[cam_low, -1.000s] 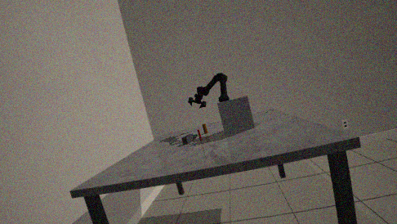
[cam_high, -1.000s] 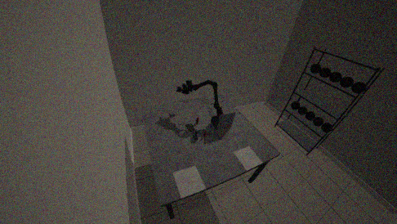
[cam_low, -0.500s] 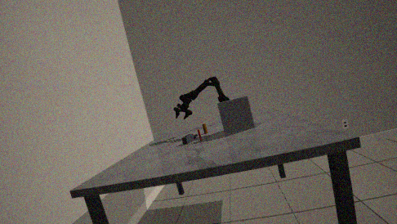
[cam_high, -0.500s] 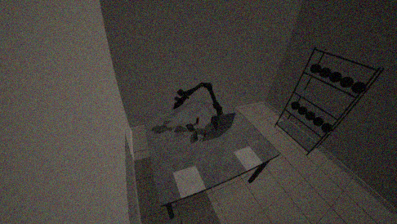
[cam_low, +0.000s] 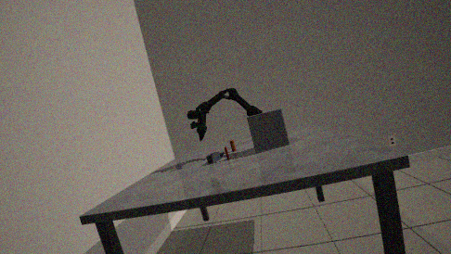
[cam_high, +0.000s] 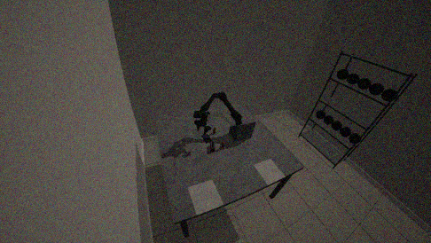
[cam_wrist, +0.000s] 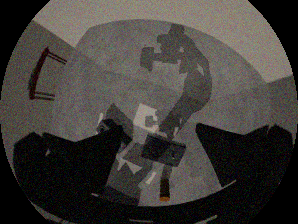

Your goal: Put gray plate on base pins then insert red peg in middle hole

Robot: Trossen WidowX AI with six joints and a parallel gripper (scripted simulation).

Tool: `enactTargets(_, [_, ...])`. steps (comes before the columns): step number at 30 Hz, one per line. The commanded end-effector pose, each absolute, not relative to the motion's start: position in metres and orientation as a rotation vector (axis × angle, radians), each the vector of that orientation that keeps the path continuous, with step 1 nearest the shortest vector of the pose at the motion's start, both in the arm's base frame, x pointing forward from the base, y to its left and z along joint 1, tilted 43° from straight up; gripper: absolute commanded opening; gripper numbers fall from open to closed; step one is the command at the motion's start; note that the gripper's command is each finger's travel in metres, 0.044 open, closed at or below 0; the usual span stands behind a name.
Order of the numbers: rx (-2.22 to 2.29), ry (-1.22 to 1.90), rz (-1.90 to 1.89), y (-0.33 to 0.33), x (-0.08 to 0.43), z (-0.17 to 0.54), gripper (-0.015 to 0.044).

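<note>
In the exterior view a thin red upright piece [cam_low: 226, 153] and a thicker orange-red one [cam_low: 233, 146] stand near a small gray and dark item [cam_low: 214, 158]. Which is the red peg is unclear. The wrist view shows a dark flat block [cam_wrist: 164, 150], and a dark cylinder with an orange end [cam_wrist: 165, 192] below it. The gray plate and the base's two pins cannot be told apart in this dim light. My gripper [cam_low: 201, 137] [cam_wrist: 160, 128] is open and empty, above the table and beyond the small items as seen from the exterior view.
A gray box [cam_low: 269, 131] stands by the arm's foot on the table [cam_low: 153, 195]. Two pale sheets [cam_high: 205, 196] [cam_high: 269, 171] lie near the table's edge. A rack with round dark weights [cam_high: 364, 83] stands beyond the table. The arm's shadow falls across the tabletop.
</note>
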State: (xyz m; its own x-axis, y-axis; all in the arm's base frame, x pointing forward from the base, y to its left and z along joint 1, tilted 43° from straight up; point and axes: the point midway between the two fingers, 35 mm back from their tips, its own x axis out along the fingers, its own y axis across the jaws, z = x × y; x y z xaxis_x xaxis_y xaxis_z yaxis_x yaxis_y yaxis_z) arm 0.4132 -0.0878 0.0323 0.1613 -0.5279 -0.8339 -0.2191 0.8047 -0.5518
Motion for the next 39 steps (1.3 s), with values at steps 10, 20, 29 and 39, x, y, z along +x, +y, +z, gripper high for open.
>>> enactTargets(10, [-1.317, 1.857, 0.334, 0.016, 0.347, -0.041, 0.044])
enactTargets(20, [-1.319, 1.858, 0.332, -0.025, 0.344, -0.089, 0.044])
enactTargets(29, [-1.32, 1.858, 0.331, -0.038, 0.341, -0.101, 0.044])
enactTargets(39, [-1.32, 1.858, 0.331, -0.047, 0.34, -0.111, 0.044])
